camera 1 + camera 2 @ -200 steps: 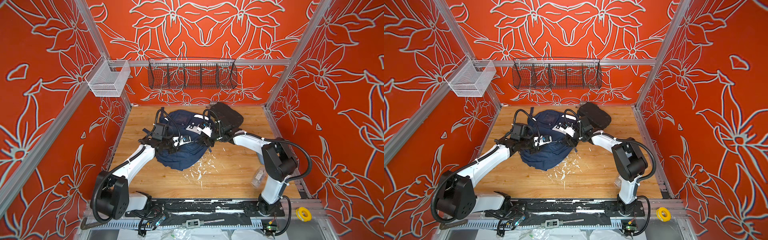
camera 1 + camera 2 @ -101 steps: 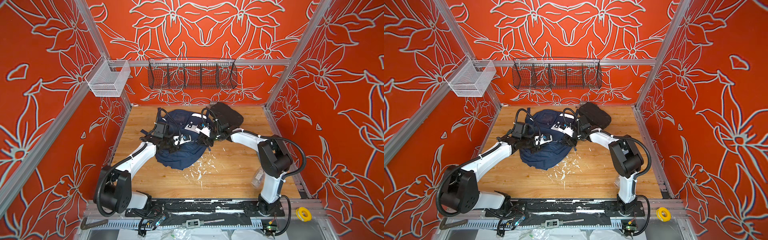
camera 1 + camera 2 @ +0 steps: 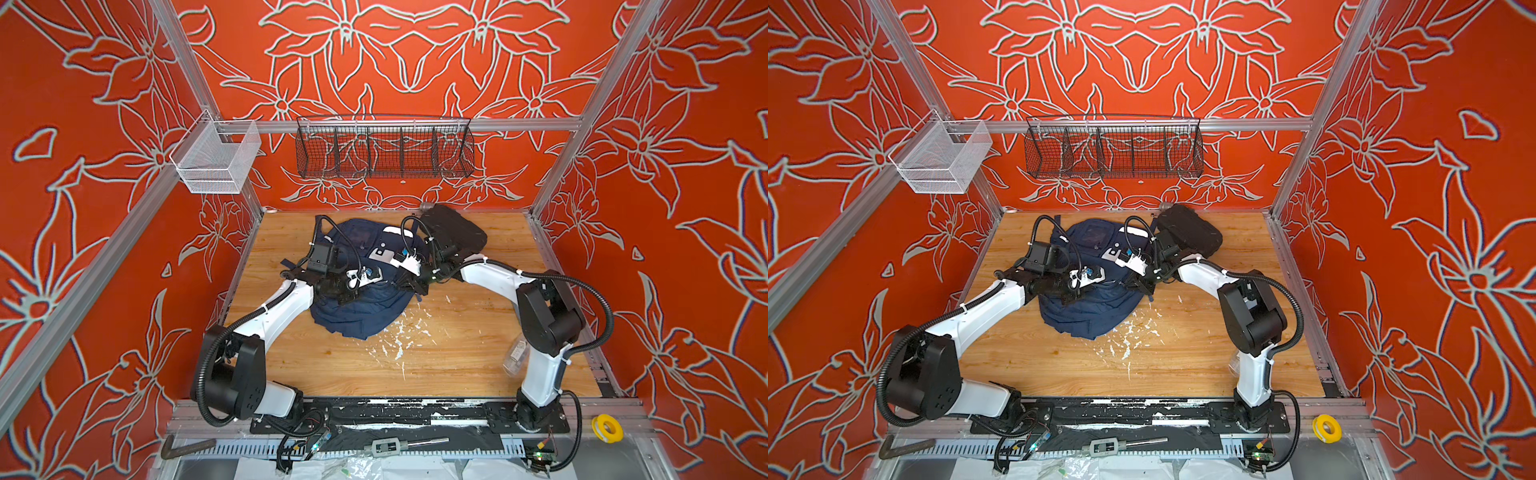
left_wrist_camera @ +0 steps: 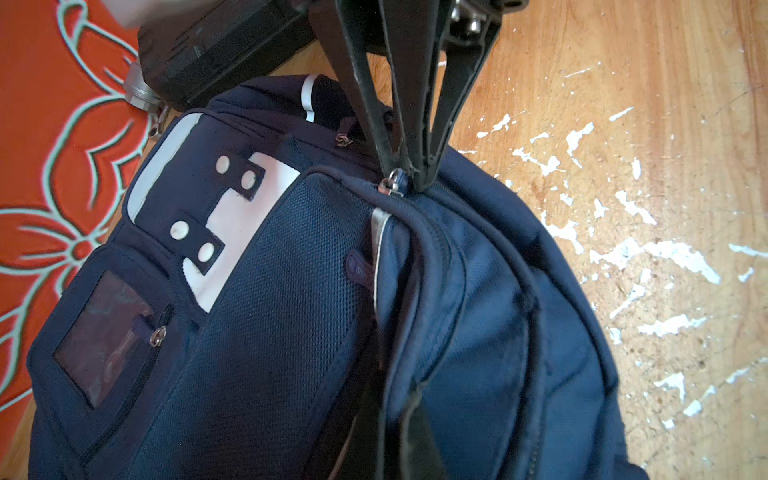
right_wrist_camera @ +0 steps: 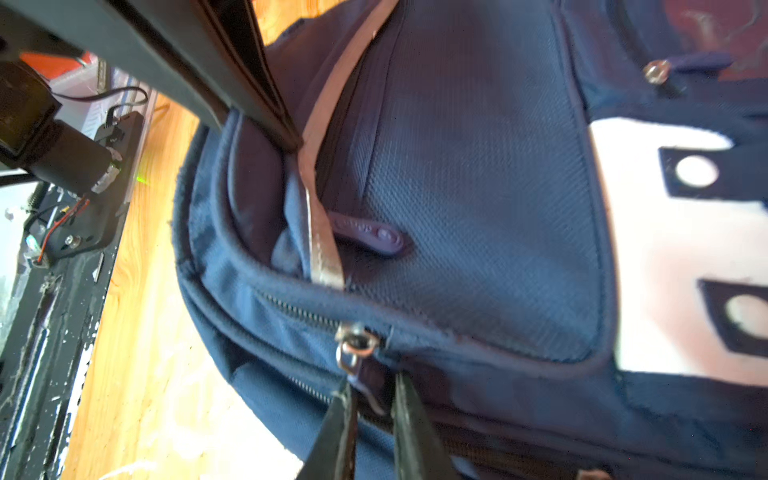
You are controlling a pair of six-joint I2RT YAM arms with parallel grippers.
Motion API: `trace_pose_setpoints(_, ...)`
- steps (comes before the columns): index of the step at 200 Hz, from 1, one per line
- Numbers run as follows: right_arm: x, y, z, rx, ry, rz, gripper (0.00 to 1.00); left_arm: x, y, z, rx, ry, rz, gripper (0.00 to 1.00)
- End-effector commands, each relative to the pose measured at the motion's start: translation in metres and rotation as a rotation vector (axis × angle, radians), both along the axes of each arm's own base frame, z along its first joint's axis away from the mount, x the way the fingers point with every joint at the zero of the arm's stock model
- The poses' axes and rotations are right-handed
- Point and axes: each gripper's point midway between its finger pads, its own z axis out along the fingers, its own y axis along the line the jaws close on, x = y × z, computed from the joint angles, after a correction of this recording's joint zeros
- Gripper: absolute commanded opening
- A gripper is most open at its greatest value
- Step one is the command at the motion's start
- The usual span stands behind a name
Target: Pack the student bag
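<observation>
The left claw (image 5: pixel 286 139) clamps the student bag (image 3: pixel 361 307) near the bench's (image 3: pixel 457 353) back edge, while the right claw (image 5: pixel 374 399) straddles the zip pull (image 5: pixel 355 345), jaws nearly together; whether it grips, I can't tell.

**Bag toward the back, case behind it**

The student bag (image 3: pixel 357 309) lies on the table (image 3: pixel 457 357), toward the back. The case (image 3: pixel 453 235) touches its rear right corner. The left gripper (image 5: pixel 289 139) sits on the bag's left half, the right gripper (image 4: pixel 411 178) at the zip pull (image 5: pixel 357 345) on its right edge. A wire basket (image 3: pixel 384 151) hangs behind, above the table.
</observation>
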Motion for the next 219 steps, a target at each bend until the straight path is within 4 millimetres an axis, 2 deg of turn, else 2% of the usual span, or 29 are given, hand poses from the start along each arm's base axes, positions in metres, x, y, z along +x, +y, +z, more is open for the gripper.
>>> trace_pose_setpoints(1, 0.001, 0.011, 0.006, 0.038, 0.022, 0.013, 0.20, 0.016, 0.001, 0.014, -0.015, -0.061, 0.015, 0.00)
trace_pose_setpoints(25, 0.000, 0.015, 0.006, 0.055, 0.016, 0.024, 0.27, 0.016, 0.001, 0.014, -0.018, -0.056, 0.020, 0.00)
trace_pose_setpoints(37, -0.002, 0.018, 0.005, 0.057, 0.020, 0.034, 0.27, 0.017, 0.001, 0.014, -0.021, -0.053, 0.021, 0.00)
trace_pose_setpoints(62, -0.005, 0.017, -0.002, 0.033, 0.059, 0.042, 0.14, 0.021, 0.003, 0.015, -0.021, -0.052, 0.042, 0.00)
trace_pose_setpoints(84, -0.007, 0.014, -0.008, 0.007, 0.060, 0.034, 0.12, 0.028, 0.006, 0.024, -0.053, -0.044, 0.075, 0.00)
trace_pose_setpoints(105, 0.007, 0.007, -0.011, -0.041, 0.024, -0.037, 0.01, 0.025, 0.009, 0.028, -0.045, -0.027, 0.086, 0.00)
trace_pose_setpoints(123, 0.029, 0.004, -0.002, -0.073, -0.037, -0.128, 0.00, 0.013, 0.013, 0.029, -0.037, 0.033, 0.127, 0.00)
trace_pose_setpoints(153, 0.067, 0.001, 0.029, -0.036, -0.030, -0.228, 0.00, -0.007, 0.022, 0.030, -0.072, 0.146, 0.312, 0.00)
trace_pose_setpoints(166, 0.074, 0.004, 0.037, -0.025, -0.005, -0.212, 0.00, -0.015, 0.024, 0.029, -0.086, 0.191, 0.393, 0.00)
trace_pose_setpoints(188, 0.084, 0.005, 0.043, -0.050, 0.018, -0.186, 0.00, -0.020, 0.016, 0.035, -0.177, 0.293, 0.517, 0.00)
trace_pose_setpoints(204, 0.085, 0.004, 0.048, -0.066, 0.023, -0.174, 0.00, -0.012, 0.007, 0.034, -0.227, 0.349, 0.587, 0.00)
trace_pose_setpoints(219, 0.075, 0.005, 0.053, -0.054, 0.036, -0.168, 0.00, 0.004, 0.001, 0.034, -0.275, 0.422, 0.662, 0.00)
